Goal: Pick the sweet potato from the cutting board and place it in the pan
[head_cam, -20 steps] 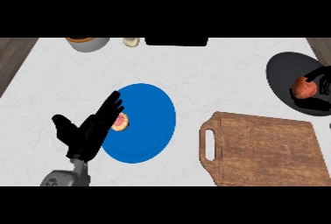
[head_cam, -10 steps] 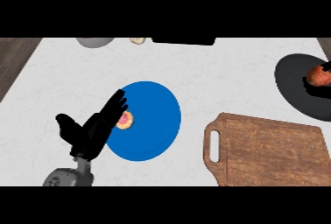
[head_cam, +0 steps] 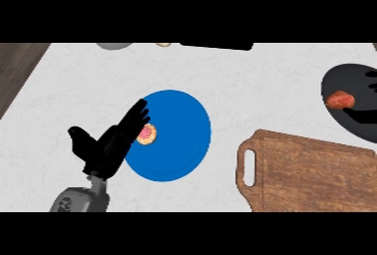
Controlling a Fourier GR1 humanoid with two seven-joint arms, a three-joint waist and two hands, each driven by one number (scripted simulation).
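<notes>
One step seems left — drawing the right hand away: the sweet potato [head_cam: 340,99] already lies in the pan [head_cam: 335,79] at the counter's right edge, the cutting board [head_cam: 316,174] bare. Right hand [head_cam: 364,115] there — fingers unclear; left hand [head_cam: 110,144] rests open.

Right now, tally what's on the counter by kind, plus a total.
Plates: 1, blue plate
Pans: 1, pan
Boards: 1, board
Food: 2, sweet potato in the pan, pastry on the plate
Cut off at far edge, unclear: 3
Total: 8
</notes>
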